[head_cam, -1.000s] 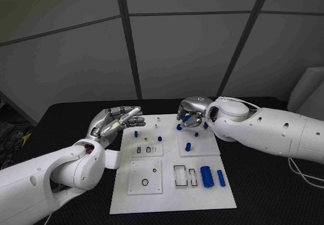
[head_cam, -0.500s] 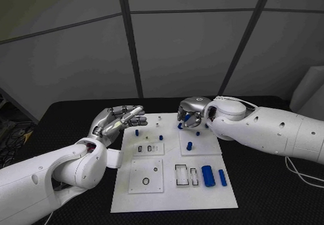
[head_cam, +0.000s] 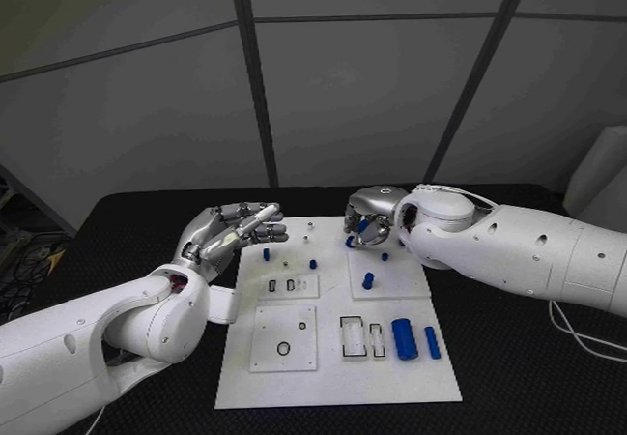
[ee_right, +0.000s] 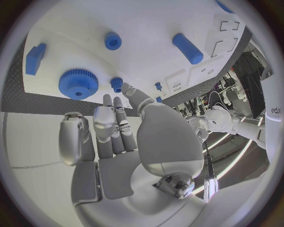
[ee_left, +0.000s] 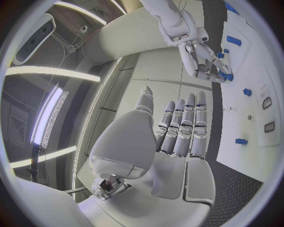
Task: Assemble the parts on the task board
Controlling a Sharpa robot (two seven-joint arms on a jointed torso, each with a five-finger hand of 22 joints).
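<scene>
The white task board [head_cam: 335, 381] lies in the middle of the black table. My right hand [head_cam: 370, 225] hangs over the board's far right part, fingers pointing down. In the right wrist view its fingertips [ee_right: 108, 100] reach a small blue gear [ee_right: 116, 83] beside a bigger blue gear [ee_right: 78, 83]; whether they grip the small gear cannot be told. My left hand [head_cam: 231, 231] is raised over the board's far left edge, fingers straight and side by side [ee_left: 180, 125], holding nothing. Two blue cylinders [head_cam: 404, 340] lie side by side at the near right.
Small blue pegs [head_cam: 367, 282] stand in the board's far half. Raised plates with slots and holes [head_cam: 281, 340] sit at its left and middle. A blue block [ee_right: 35, 57] and a long blue cylinder [ee_right: 187, 48] lie near the gears. Black table [head_cam: 543, 362] surrounds the board.
The whole picture has shifted a little, so the camera moved. Both hands stay where they were over the board's far part.
</scene>
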